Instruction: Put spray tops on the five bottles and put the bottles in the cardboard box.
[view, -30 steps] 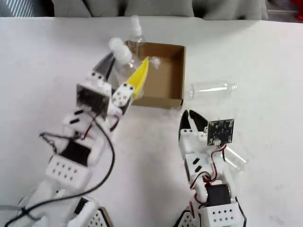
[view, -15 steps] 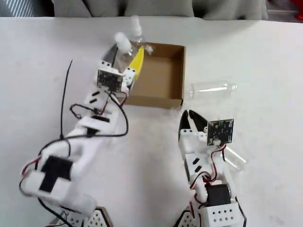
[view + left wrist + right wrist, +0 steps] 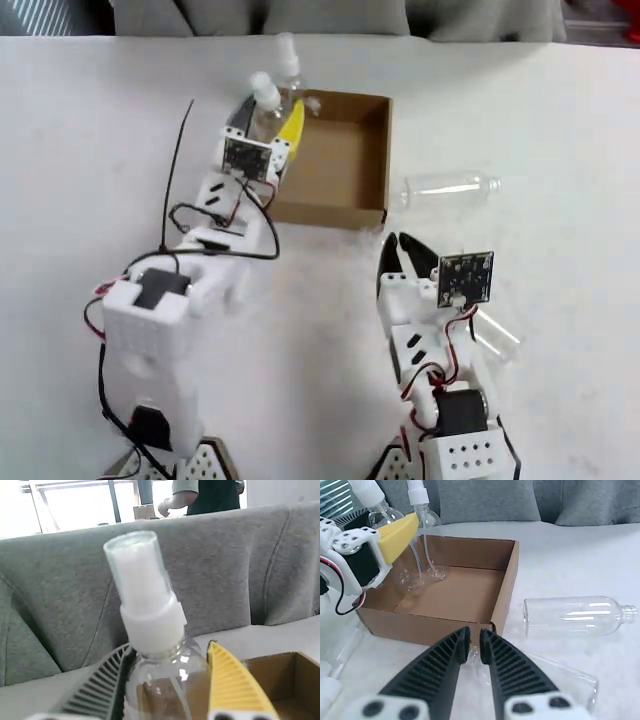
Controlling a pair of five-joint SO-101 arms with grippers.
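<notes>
Gripping a capped bottle between its grey and yellow fingers, the left gripper hangs at the cardboard box's far-left corner, the bottle's base cut off in the wrist view. The right gripper, barely parted and empty, sits near an uncapped bottle lying beside the box.

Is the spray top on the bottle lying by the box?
Off. The bottle lies on its side beside the box, and its neck ends bare, with no white top.
</notes>
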